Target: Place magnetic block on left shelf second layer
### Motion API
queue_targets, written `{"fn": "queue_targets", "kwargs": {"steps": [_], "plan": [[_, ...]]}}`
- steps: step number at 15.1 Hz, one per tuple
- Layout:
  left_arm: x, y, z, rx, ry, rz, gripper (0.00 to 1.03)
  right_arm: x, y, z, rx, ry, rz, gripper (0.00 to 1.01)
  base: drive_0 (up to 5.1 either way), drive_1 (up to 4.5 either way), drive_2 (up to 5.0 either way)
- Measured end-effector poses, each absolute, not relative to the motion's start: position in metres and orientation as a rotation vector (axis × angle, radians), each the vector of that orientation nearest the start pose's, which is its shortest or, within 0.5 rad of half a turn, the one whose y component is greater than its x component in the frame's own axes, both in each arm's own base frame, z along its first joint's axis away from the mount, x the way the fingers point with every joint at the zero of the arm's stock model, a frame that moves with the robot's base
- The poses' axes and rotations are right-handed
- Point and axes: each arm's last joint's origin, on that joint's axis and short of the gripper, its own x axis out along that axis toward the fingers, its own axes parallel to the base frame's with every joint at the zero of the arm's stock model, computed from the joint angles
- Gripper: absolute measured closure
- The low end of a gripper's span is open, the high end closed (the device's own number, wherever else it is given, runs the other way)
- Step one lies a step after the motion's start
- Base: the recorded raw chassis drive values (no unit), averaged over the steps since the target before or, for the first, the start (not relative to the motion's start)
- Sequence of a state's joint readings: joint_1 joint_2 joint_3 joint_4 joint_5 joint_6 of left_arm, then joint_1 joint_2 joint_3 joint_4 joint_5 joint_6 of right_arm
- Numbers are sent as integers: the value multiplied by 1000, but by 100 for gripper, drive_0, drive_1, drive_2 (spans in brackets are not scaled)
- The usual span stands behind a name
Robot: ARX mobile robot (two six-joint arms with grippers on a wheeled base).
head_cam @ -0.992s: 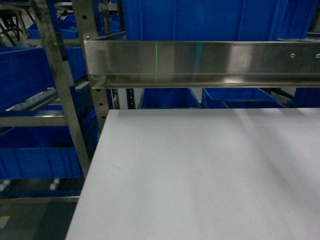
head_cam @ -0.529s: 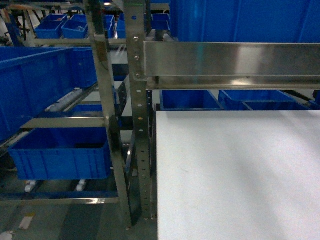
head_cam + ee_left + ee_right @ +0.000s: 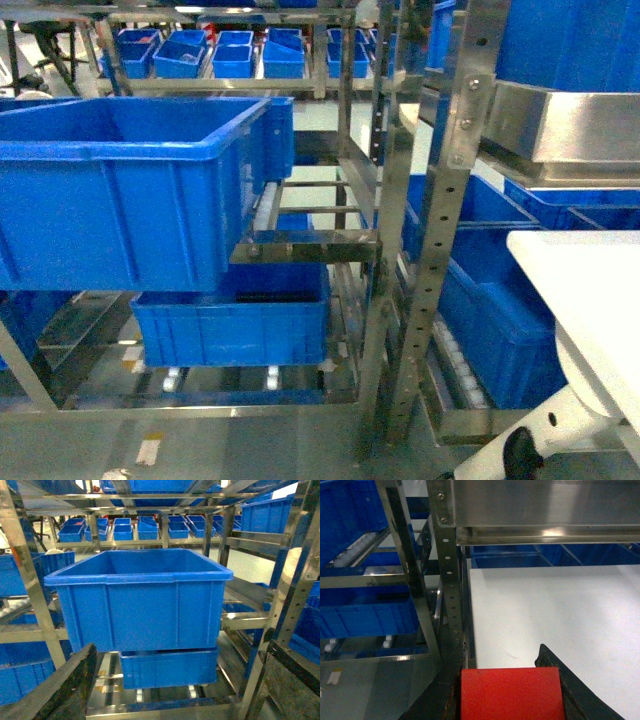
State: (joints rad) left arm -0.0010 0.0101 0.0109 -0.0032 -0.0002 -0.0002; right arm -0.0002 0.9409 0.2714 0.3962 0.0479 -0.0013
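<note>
Right hand [image 3: 512, 700] of yours is clamped on the magnetic block [image 3: 510, 694], which sits red between its dark fingers above the white tabletop [image 3: 560, 615] edge, beside a steel upright [image 3: 449, 575]. Your left hand [image 3: 170, 690] is spread wide, facing the blue crate [image 3: 142, 597] on the left shelf second layer [image 3: 305, 245].

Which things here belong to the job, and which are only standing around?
Job:
- magnetic block, held in the right gripper
- second-layer blue crate on the left shelf

Standing around:
- white tabletop
- lower crate
- small bins behind
</note>
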Motion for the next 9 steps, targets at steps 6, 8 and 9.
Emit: {"fn": "queue_targets", "kwargs": {"steps": [6, 8, 9], "plan": [[98, 0, 166, 0, 3, 0, 5, 187, -1, 186, -8, 273, -46, 68, -493, 247, 247], [98, 0, 166, 0, 2, -1, 5, 187, -1, 186, -8, 276, -45, 68, -498, 242, 242], [98, 0, 166, 0, 3, -1, 5, 187, -1, 186, -8, 274, -45, 68, -500, 240, 240]]}}
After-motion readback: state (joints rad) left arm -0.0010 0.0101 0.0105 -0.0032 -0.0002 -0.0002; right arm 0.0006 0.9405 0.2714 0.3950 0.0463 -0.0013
